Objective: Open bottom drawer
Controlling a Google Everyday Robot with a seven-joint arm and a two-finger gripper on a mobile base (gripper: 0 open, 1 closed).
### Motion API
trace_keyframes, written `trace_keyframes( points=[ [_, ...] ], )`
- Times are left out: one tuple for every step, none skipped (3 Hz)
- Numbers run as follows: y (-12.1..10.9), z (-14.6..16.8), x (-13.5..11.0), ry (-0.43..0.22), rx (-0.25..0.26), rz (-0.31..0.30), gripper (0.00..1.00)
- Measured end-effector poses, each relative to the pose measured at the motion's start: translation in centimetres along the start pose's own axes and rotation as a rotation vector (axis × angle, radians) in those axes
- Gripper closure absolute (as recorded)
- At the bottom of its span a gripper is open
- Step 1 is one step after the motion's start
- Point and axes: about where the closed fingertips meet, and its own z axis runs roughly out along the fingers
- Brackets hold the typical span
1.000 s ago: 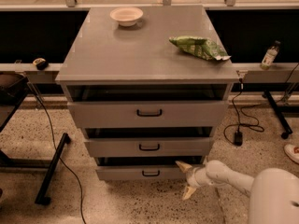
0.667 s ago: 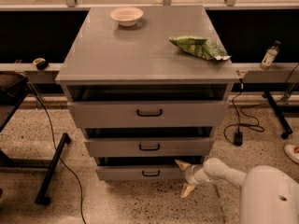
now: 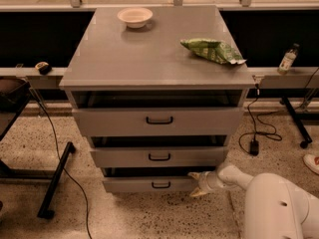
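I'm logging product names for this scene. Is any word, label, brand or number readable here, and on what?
No text can be read.
On the green bag: print too blurred to read.
On the bottle at right: label too small to read.
On the gripper, at the right end of the bottom drawer front: no marking seen.
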Motion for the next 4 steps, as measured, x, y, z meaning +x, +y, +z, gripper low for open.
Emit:
trace_keyframes(
  points=[
    [0.2,-0.6,-1.2,-0.060,-0.005,0.013,0.49],
    [1.6,-1.1,-2.5,-0.107,-0.037,0.011,0.47],
    [5.2,-2.1,-1.9,-0.104,-0.088,0.034,0.43],
    [8.9,-3.4,-1.2,-0.091,-0.128,0.059,0.30]
  ],
)
